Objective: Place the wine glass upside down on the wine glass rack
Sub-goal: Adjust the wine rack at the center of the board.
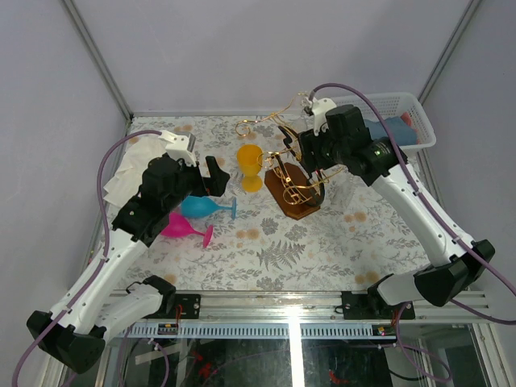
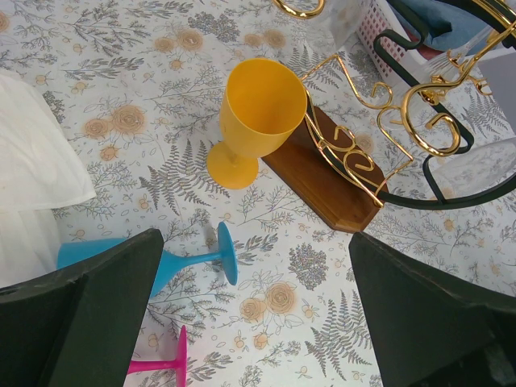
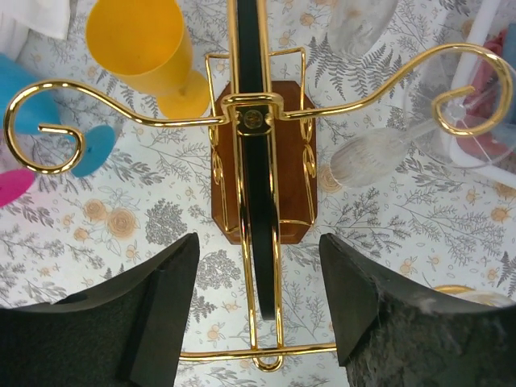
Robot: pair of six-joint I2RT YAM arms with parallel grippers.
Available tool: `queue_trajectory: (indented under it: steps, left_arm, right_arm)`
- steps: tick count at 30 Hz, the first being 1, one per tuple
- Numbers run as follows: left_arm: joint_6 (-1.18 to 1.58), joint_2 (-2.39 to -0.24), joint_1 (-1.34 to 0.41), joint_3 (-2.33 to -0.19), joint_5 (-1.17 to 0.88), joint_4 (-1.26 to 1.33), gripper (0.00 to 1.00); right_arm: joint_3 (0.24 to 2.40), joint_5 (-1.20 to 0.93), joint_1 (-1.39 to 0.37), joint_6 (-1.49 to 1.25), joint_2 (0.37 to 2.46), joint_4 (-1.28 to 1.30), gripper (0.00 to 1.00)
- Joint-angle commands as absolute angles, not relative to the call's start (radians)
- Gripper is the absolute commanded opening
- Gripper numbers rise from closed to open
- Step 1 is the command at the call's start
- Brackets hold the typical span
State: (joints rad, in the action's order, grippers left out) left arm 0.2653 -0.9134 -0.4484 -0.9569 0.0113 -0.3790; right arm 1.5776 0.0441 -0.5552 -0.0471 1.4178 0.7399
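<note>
Right hand (image 3: 258,238) hovers over the wine glass rack (image 3: 251,119), jaws apart, gripping nothing, with the black bar running between its fingers. One clear wine glass (image 3: 371,153) hangs just beyond the fingertips, its stem caught in the gold curl on the right of the wrist view. A second clear bowl (image 3: 359,24) sits farther out; how it's held, can't tell. Left hand (image 2: 256,242) is spread wide and empty. Three coloured glasses are on the surface (image 2: 121,81): one yellow (image 2: 258,113) upright ahead of it, and one blue (image 2: 226,254) and one pink (image 2: 173,363) lying beneath it.
</note>
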Motion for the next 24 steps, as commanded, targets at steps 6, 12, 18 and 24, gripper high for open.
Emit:
queue_trajectory:
  steps: [6, 12, 18, 24]
  left_arm:
    - [0.268, -0.911, -0.438, -0.951, 0.014, -0.331, 1.0]
    - [0.268, -0.914, -0.437, -0.951, 0.012, -0.331, 1.0]
    - [0.268, -0.917, -0.433, -0.95, 0.006, -0.33, 1.0]
    - [0.268, -0.919, -0.431, -0.952, 0.006, -0.33, 1.0]
  right_arm:
    - [1.591, 0.172, -0.554, -0.222, 1.381, 0.682, 0.66]
    - [1.578, 0.16, -0.574, -0.229, 1.4, 0.648, 0.62]
    - [1.576, 0.102, -0.584, -0.19, 1.427, 0.63, 0.6]
    - [1.535, 0.085, -0.584, -0.125, 1.421, 0.587, 0.55]
